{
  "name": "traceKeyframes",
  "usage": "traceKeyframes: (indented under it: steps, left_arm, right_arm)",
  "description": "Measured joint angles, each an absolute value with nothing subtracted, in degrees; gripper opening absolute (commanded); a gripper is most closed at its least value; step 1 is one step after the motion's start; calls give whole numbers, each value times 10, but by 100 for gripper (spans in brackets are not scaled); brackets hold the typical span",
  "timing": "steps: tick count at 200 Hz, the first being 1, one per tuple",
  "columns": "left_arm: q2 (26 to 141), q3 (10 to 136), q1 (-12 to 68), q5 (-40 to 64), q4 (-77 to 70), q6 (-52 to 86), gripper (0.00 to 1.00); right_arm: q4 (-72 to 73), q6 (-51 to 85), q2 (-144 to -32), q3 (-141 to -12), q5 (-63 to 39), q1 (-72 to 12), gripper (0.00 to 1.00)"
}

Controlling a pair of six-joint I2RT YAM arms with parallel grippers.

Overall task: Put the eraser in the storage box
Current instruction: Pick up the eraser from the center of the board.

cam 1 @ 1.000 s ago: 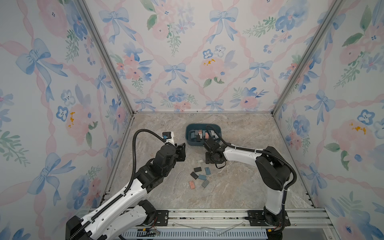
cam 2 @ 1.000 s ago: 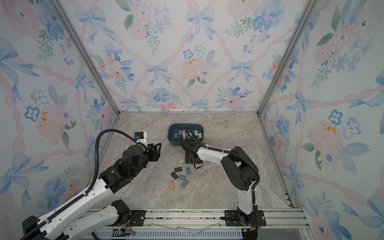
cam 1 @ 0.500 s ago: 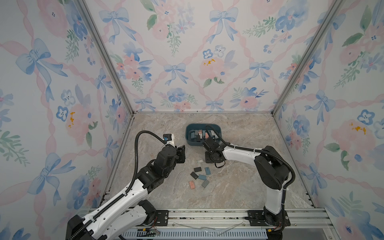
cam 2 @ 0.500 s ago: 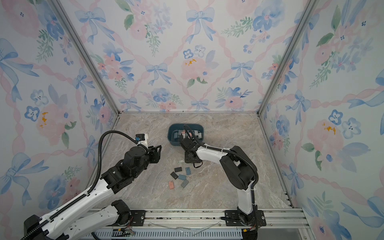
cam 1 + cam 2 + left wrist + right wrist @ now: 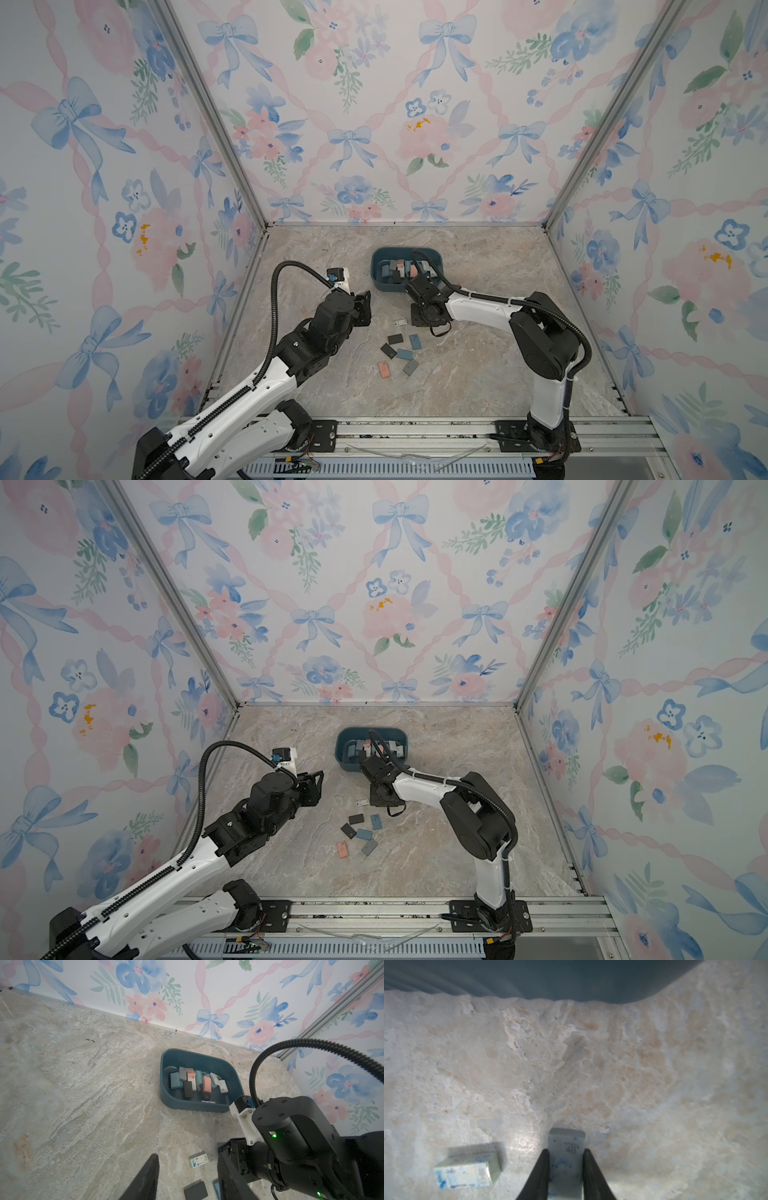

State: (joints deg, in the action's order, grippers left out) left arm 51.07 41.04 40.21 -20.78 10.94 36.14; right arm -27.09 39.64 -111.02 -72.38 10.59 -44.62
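While right pincer (image 5: 565, 1152) clamps eraser (image 5: 566, 1138) (left pincer (image 5: 366, 309) gapes), bare tabletop (image 5: 571, 1064) fronts storage box (image 5: 571, 976).

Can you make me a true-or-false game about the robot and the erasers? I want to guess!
1. The box already has erasers inside. True.
2. The right hand is shut on a white eraser. True.
3. The left hand holds a pink eraser. False: it is open and empty; the pink eraser lies on the table.
4. The white eraser is inside the box. False: the right hand grips it outside the box, down by the table.
5. Several loose erasers lie on the table between the arms. True.
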Motion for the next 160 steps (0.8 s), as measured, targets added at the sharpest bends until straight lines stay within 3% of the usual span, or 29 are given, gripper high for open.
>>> traceKeyframes:
  steps: [160]
  left_arm:
    - [517, 410, 402, -206, 109, 363, 48]
  right_arm:
    - [-305, 372, -1034, -740, 112, -425, 25]
